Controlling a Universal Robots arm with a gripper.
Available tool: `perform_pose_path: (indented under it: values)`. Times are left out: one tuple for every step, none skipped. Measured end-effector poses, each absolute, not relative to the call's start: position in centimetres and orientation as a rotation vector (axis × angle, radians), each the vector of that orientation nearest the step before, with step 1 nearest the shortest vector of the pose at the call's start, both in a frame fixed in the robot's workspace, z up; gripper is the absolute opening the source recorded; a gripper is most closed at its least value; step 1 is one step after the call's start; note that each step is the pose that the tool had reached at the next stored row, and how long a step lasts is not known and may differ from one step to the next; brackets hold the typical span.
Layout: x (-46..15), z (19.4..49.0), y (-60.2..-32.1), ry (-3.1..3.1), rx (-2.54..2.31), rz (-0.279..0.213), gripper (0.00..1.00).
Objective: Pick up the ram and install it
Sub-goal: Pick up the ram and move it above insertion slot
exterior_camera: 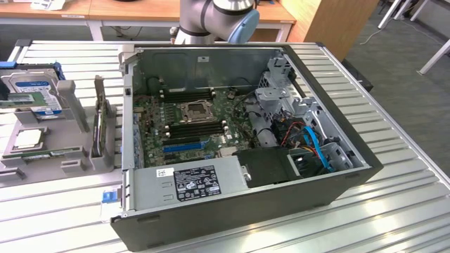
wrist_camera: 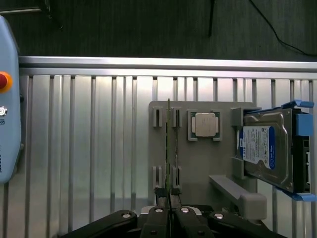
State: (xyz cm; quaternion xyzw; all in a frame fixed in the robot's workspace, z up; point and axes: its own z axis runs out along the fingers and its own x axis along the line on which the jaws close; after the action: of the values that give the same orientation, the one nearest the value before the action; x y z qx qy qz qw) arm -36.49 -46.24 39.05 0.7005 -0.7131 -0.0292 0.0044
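The ram [wrist_camera: 168, 144] is a thin green stick held in my gripper above a grey holder [wrist_camera: 198, 168]; in the wrist view I see it edge-on. In the exterior view the ram [exterior_camera: 100, 126] is in the air above the holder [exterior_camera: 70, 113] at the exterior view's left, beside the open computer case [exterior_camera: 338, 179]. My gripper [wrist_camera: 169, 212] is closed on the ram and holds it. The arm's body [exterior_camera: 214, 18] rises behind the case.
The motherboard [exterior_camera: 186, 124] lies inside the case with dark memory slots [exterior_camera: 197, 129] beside the processor socket. A silver hard drive [wrist_camera: 265, 148] and a processor chip [wrist_camera: 205, 124] sit on the holder. A pendant with a red button [wrist_camera: 7, 99] lies on the slatted table [wrist_camera: 89, 148].
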Motion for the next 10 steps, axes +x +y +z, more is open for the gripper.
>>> perform_pose_path:
  values:
    - [-36.3, 39.0, -46.2, -2.234, 2.194, -0.092, 0.11]
    - [-36.1, 39.0, -46.2, -2.234, 2.194, -0.092, 0.11]
    - [-36.0, 39.0, -46.2, -2.234, 2.194, -0.092, 0.11]
    - [-35.8, 39.0, -46.2, -2.234, 2.194, -0.092, 0.11]
    - [-35.6, 39.0, -46.2, -2.234, 2.194, -0.092, 0.11]
    - [-35.4, 39.1, -46.2, -2.234, 2.194, -0.092, 0.11]
    - [-35.2, 39.1, -46.2, -2.234, 2.194, -0.093, 0.11]
    - [-35.0, 39.0, -46.2, -2.233, 2.194, -0.093, 0.11]
    - [-34.8, 39.1, -46.2, -2.233, 2.194, -0.093, 0.11]
    - [-34.6, 39.0, -46.2, -2.233, 2.194, -0.093, 0.11]
